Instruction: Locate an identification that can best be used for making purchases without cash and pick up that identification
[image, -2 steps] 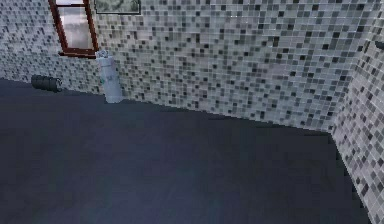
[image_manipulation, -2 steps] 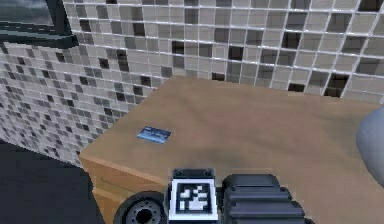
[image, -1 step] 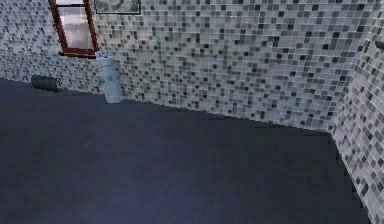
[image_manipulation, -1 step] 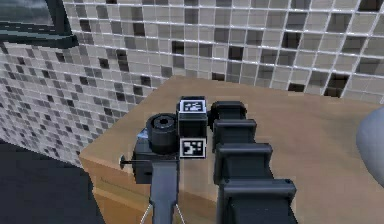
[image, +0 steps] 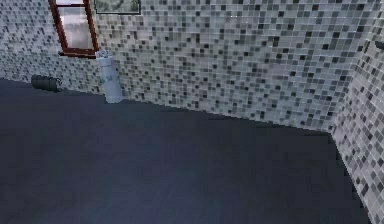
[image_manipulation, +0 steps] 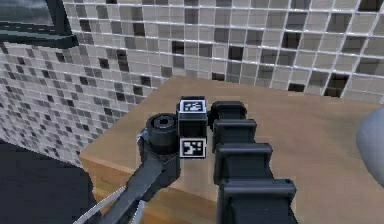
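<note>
Mosaic-tiled walls (image: 230, 60) behind a dark floor (image: 150, 160); pale wooden worktop (image_manipulation: 300, 125) against the same tiling, crossed by the dark segmented arm (image_manipulation: 245, 165) from the near edge. Red-framed window (image: 73, 25) far left, grey rounded object (image_manipulation: 372, 145) at the worktop's right edge, tall white cylinder (image: 110, 80) standing on the floor at the wall below and right of the window, small dark cylinder (image: 45, 83) lying further left. Hand (image_manipulation: 112, 204) left of two white marker squares (image_manipulation: 192, 107), fingers slanting down past the worktop's near left corner; cannot tell whether holding anything, nor where the card lies.
</note>
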